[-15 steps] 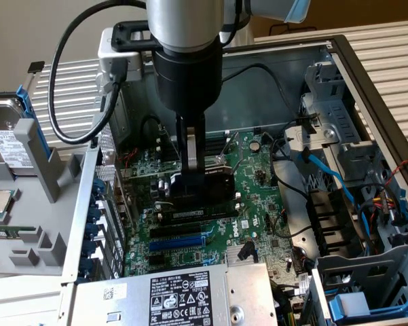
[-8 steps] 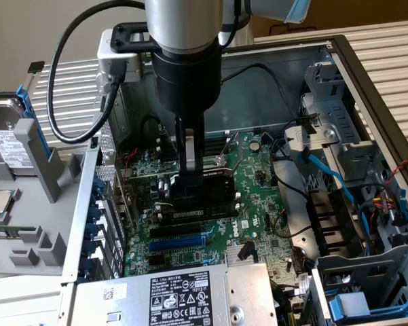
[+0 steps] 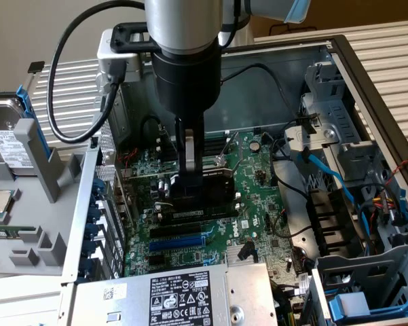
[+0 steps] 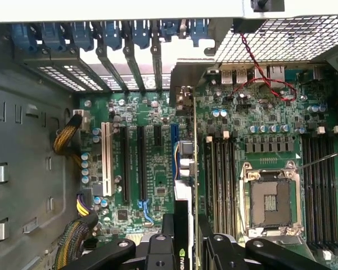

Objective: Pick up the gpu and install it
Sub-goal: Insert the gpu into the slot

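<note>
My gripper (image 3: 189,185) reaches straight down into the open computer case and is shut on the gpu (image 3: 214,193). The card stands on edge, its black shroud facing the exterior view's lower side. It sits low over the expansion slots of the green motherboard (image 3: 258,183), just above a blue slot (image 3: 176,241). In the wrist view the gpu (image 4: 184,194) appears edge-on between my black fingers (image 4: 167,239), running toward the rear slot openings beside a blue slot (image 4: 173,149). I cannot tell whether its edge connector touches a slot.
The power supply (image 3: 183,292) lies at the case's near side. Drive cages and blue cables (image 3: 366,204) fill the exterior view's right. Outside, on the left, is a grey tray with a hard drive (image 3: 7,139). The bare CPU socket (image 4: 270,197) and memory slots are to the right of the card in the wrist view.
</note>
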Tool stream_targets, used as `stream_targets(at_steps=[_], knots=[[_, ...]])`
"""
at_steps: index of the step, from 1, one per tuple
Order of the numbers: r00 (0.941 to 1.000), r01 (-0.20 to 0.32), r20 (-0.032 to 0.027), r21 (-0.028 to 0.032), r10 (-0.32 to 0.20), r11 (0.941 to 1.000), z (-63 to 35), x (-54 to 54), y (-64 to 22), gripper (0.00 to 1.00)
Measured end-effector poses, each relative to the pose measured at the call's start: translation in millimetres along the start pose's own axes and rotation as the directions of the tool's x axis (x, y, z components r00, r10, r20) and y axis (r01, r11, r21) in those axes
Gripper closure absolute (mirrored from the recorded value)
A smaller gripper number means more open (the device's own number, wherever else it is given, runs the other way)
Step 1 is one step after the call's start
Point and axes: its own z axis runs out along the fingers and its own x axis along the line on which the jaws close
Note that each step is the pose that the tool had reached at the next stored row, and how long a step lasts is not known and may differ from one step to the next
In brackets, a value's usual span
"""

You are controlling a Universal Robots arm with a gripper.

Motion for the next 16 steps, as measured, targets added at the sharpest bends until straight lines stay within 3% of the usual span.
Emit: stream_targets(at_steps=[16], knots=[[1.0000, -0.006, 0.0002, 0.0019, 0.006, 1.0000, 0.7, 0.1, 1.4, 0.73]])
